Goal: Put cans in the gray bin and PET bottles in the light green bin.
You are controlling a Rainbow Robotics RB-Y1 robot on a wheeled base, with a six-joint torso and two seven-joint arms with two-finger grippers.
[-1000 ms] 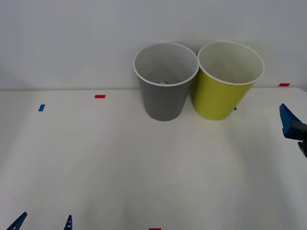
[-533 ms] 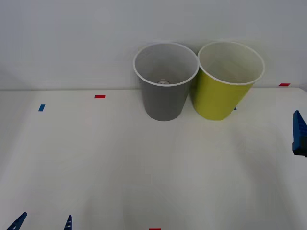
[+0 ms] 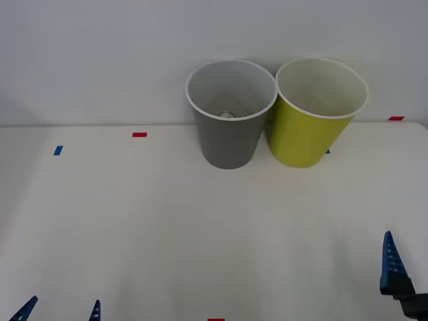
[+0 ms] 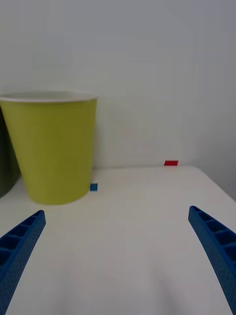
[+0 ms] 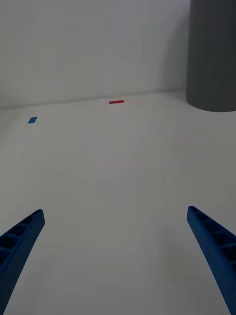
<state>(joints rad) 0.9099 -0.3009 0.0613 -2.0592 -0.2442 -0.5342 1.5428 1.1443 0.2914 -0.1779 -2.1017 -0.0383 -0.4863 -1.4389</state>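
White tabletop (image 3: 134, 221) against a white wall: gray bin (image 3: 231, 114) touches light green bin (image 3: 314, 117); both grippers' jaws spread, empty.

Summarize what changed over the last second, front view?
The right gripper pulled back from beside the light green bin toward the table's near right edge, fingers open and empty. The left gripper stayed parked at the near left. The gray bin, with a silvery can top inside, did not move.

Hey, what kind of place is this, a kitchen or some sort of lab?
Probably a lab test bench: a bare white table with tape marks, a gray bin and a light green bin against a blank wall.
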